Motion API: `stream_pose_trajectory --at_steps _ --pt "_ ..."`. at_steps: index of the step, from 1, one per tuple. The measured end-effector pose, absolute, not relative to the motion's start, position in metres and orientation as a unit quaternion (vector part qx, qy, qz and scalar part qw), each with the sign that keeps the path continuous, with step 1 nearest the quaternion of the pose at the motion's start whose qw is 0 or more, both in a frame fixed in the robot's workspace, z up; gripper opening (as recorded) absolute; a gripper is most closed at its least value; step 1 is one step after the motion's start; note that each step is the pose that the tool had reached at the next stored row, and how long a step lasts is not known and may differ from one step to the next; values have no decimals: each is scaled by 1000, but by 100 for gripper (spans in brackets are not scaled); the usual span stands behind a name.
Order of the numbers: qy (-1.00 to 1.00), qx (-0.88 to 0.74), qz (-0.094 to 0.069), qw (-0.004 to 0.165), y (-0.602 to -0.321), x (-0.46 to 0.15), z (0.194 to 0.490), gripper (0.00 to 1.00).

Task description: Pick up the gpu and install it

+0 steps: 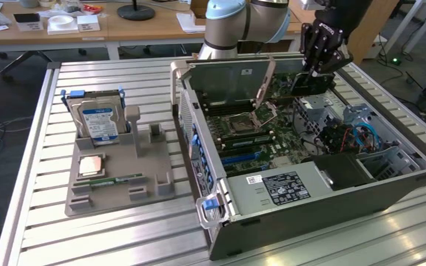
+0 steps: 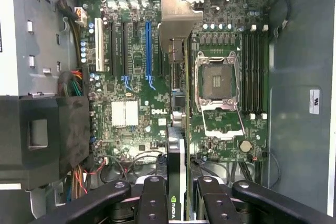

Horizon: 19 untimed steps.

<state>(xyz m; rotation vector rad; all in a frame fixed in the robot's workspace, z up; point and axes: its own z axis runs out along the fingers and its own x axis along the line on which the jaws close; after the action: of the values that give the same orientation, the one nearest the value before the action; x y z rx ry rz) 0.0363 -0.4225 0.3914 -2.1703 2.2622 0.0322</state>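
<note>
Thin flat gpu card (image 2: 177,161): green circuit board and black cooler are being shown, with a green-and-white logo. Matte black metal gripper (image 2: 178,188): plain black is being displayed. Green motherboard (image 2: 131,124): one blue slot (image 2: 148,51) and one white slot (image 2: 99,51) are being shown. Boxy silver hard drive (image 1: 98,119): a blue-white label is being shown. Grey plastic tray (image 1: 153,191); ribbed silver table (image 1: 124,238).

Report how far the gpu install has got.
Done: the thin green gpu card with black cooler is picked up. In hand: the black tool grips it above the open grey computer case. Left: the card is not yet seated; the long blue slot on the green motherboard stands empty.
</note>
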Motion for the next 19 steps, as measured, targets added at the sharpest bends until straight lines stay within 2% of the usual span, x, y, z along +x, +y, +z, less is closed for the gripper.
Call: stream_pose_trajectory --at_steps 19 --pt "722 -692 8 6 -422 26 378 27"
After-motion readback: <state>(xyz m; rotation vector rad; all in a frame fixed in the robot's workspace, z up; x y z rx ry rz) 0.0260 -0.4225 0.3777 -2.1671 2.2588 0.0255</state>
